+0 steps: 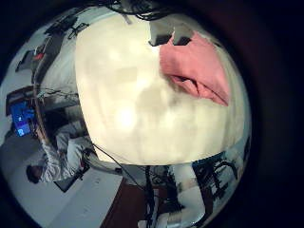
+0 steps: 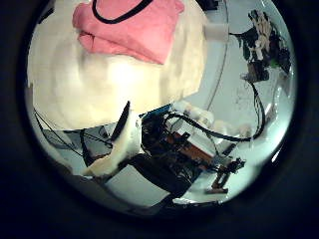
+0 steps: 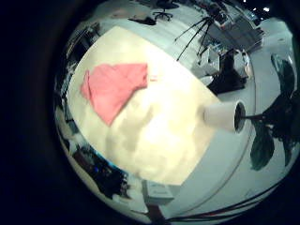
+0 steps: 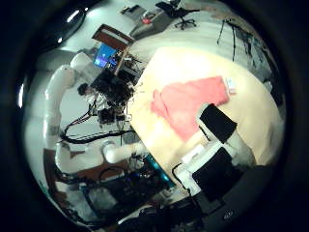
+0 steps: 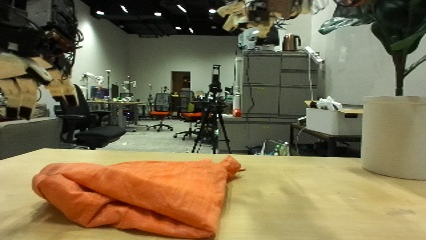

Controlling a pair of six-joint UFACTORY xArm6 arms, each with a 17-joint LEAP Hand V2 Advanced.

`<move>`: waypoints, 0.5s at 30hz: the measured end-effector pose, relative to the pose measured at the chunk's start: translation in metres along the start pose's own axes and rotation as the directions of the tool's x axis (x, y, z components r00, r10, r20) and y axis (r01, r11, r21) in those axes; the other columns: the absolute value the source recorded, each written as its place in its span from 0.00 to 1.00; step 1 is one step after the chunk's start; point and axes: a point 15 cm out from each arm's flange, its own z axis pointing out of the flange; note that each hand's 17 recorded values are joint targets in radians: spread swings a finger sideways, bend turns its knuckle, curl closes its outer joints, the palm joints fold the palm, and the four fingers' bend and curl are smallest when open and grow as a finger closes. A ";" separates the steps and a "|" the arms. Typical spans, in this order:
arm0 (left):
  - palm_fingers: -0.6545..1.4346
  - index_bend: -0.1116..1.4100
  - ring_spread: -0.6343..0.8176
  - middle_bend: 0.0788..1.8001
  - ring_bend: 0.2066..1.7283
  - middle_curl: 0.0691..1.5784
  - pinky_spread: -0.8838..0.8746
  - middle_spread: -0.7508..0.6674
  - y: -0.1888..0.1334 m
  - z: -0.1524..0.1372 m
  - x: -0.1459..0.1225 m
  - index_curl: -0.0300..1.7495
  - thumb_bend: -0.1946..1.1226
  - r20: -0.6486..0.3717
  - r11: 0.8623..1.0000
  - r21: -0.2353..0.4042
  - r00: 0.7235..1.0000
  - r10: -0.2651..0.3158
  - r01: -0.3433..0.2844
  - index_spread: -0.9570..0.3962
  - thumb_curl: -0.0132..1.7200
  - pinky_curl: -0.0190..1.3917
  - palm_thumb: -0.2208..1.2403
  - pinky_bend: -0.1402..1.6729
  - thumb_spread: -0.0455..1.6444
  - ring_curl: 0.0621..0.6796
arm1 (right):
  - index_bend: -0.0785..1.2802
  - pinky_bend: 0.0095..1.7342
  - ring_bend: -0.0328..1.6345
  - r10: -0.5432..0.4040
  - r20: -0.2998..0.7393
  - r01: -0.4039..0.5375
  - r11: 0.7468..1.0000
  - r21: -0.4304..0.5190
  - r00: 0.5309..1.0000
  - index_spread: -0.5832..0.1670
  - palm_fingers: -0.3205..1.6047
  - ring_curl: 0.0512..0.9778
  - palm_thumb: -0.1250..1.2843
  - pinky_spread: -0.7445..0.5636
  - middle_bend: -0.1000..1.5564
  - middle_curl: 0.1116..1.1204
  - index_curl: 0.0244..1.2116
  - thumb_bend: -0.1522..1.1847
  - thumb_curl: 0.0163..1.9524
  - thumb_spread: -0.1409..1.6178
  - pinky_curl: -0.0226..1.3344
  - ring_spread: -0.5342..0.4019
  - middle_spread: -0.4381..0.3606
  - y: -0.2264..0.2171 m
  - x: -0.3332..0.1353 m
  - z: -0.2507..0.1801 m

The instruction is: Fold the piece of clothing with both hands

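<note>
An orange piece of clothing (image 5: 140, 192) lies folded in a loose bundle on the pale table (image 5: 320, 205). My left hand (image 5: 24, 72) hangs high above the table beside the cloth, fingers relaxed and holding nothing. My right hand (image 5: 260, 12) is up high over the far side of the table, fingers spread and holding nothing.
A white plant pot (image 5: 396, 135) stands on the table near the right hand's side; it also shows in the right little finger side palm view (image 3: 225, 114). Bare table (image 1: 142, 114) surrounds the cloth. Cabinets, chairs and a tripod stand in the room behind.
</note>
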 end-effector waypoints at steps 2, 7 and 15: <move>0.30 0.18 0.78 0.06 0.15 0.14 0.76 0.74 0.005 0.000 0.012 0.18 0.14 0.007 1.000 -0.013 1.000 0.010 -0.010 0.81 0.17 0.24 0.50 0.28 0.73 0.28 | 0.32 0.34 0.40 0.023 0.016 -0.022 0.999 -0.046 1.000 0.31 0.23 0.19 0.75 0.88 0.36 0.24 0.33 0.10 0.31 0.81 0.19 0.70 0.51 0.021 0.001 0.003; 0.30 0.18 0.78 0.06 0.15 0.14 0.76 0.74 0.013 0.007 0.041 0.18 0.14 0.023 0.998 -0.036 0.999 0.042 -0.041 0.81 0.17 0.24 0.50 0.28 0.73 0.28 | 0.30 0.30 0.36 0.081 0.027 -0.079 0.994 -0.081 0.996 0.32 0.24 0.17 0.72 0.87 0.32 0.23 0.32 0.11 0.30 0.83 0.18 0.74 0.55 0.057 0.010 0.009; 0.30 0.18 0.78 0.06 0.15 0.14 0.76 0.74 0.024 0.015 0.080 0.18 0.14 0.038 0.996 -0.043 0.996 0.076 -0.075 0.81 0.17 0.24 0.50 0.28 0.74 0.27 | 0.27 0.25 0.30 0.163 -0.020 -0.164 0.978 -0.132 0.986 0.31 0.25 0.15 0.66 0.87 0.27 0.22 0.32 0.10 0.29 0.84 0.18 0.76 0.57 0.117 0.017 0.025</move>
